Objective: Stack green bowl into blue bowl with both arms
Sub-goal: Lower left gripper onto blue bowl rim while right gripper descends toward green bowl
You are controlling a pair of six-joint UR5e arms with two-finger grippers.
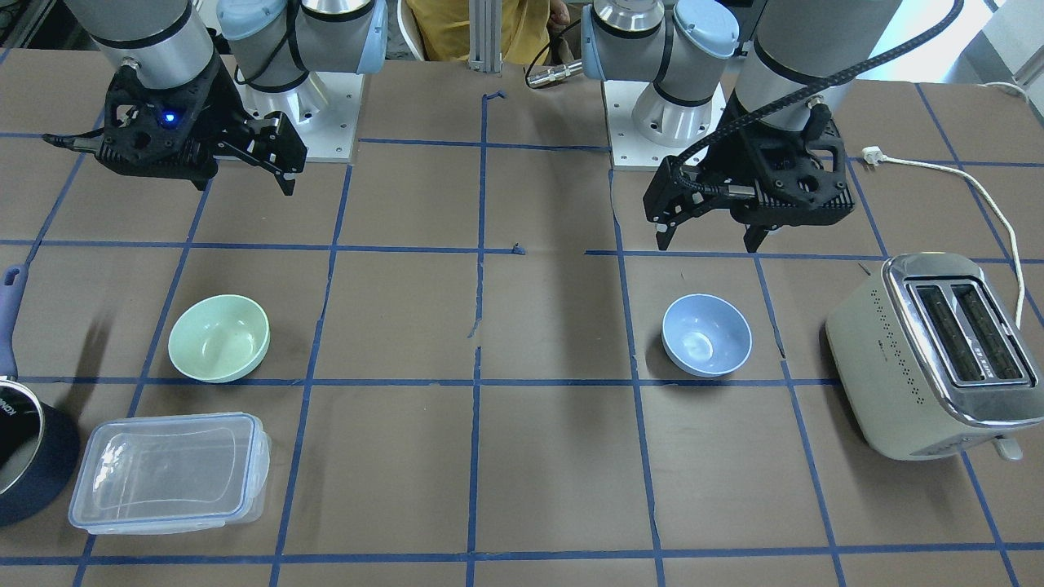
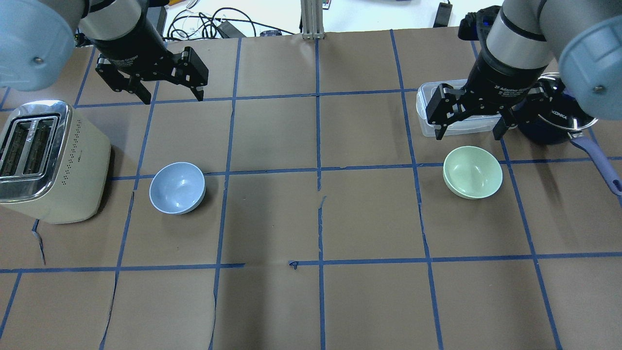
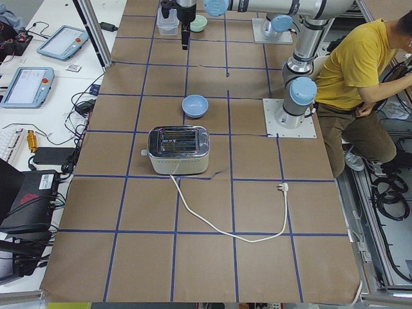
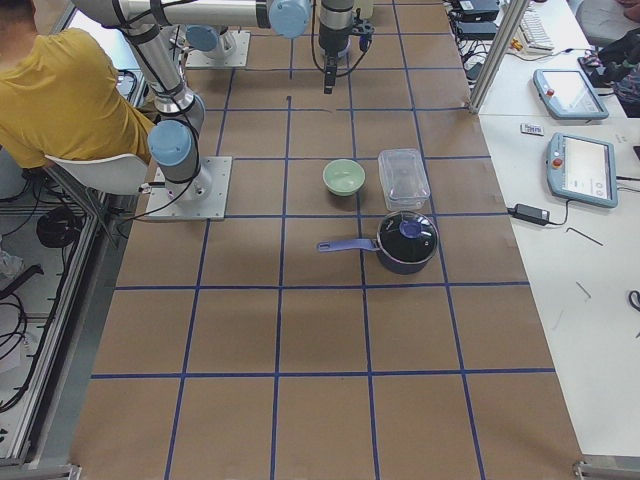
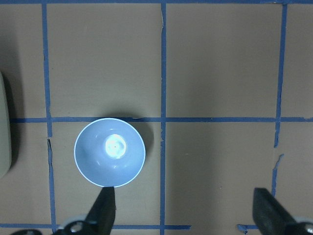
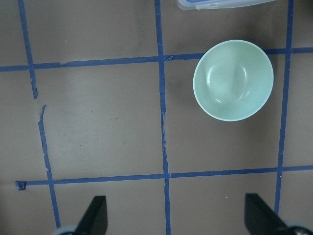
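Hovering above the bench (image 2: pixel 316 301), both arms carry nothing.

Overhead view, upper left: the left arm's fingers (image 2: pixel 196 73) are spread wide and empty. The blue bowl (image 2: pixel 177 187) sits on the bench lower in the frame, apart from them and near the toaster (image 2: pixel 48 160). In the left wrist view the bowl lies lower left, its rim meeting one fingertip in the picture, not between the pair.

Overhead view, upper right: the right arm's fingers (image 2: pixel 441 109) are spread wide and empty. The green bowl (image 2: pixel 473 172) lies just below them in the frame, no contact. In the right wrist view it lies upper right, well apart from both fingertips.

Both bowls stand upright, mouths up; round, so no long axis. They are well apart from each other. A clear lidded container (image 1: pixel 167 473) and a dark saucepan (image 1: pixel 24 456) stand near the green bowl.
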